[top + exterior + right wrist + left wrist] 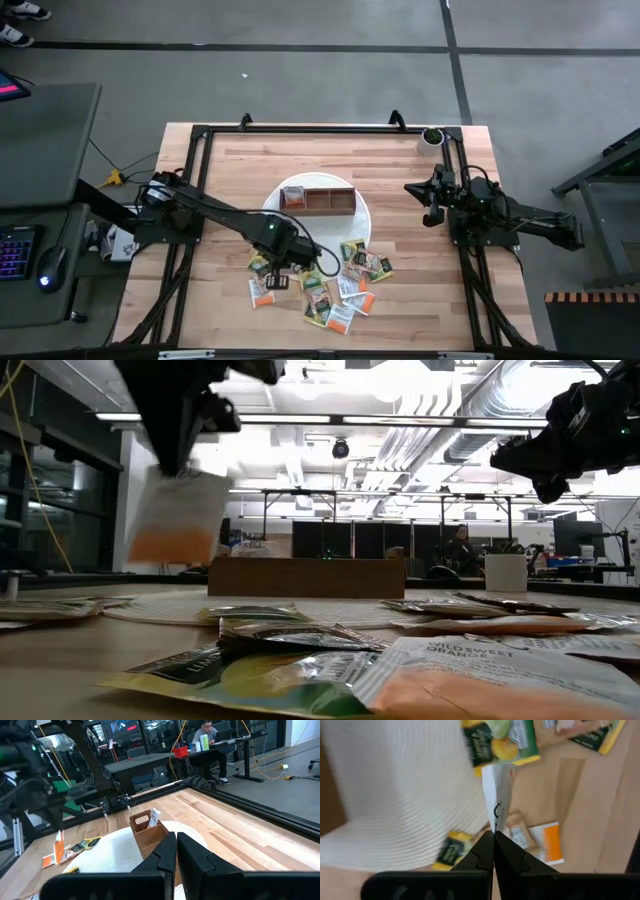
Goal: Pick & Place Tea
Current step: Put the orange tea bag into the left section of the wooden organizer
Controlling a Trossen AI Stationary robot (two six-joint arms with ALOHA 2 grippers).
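Observation:
Several tea packets (340,285), green, orange and white, lie flat and scattered on the wooden table near its front edge. My left gripper (276,272) hangs above their left part, pointing down, shut on one white-and-orange tea packet (178,515). A brown wooden box (318,198) stands on a round white mat (362,222) behind the pile. My right gripper (430,205) waits shut and level over the table's right side, touching nothing. My left gripper pinches the white-and-orange packet by its top edge (494,822) between its two fingers, coming from above and pointing down. The packet hangs straight below the fingers, orange end (165,545) lowest, lifted clear of the table and the other packets.
The box (147,827) has compartments open upward. A small white pot with a plant (432,138) stands at the far right corner. A black frame (200,135) runs round the table's edges. Bare wood lies beyond the mat toward the far edge.

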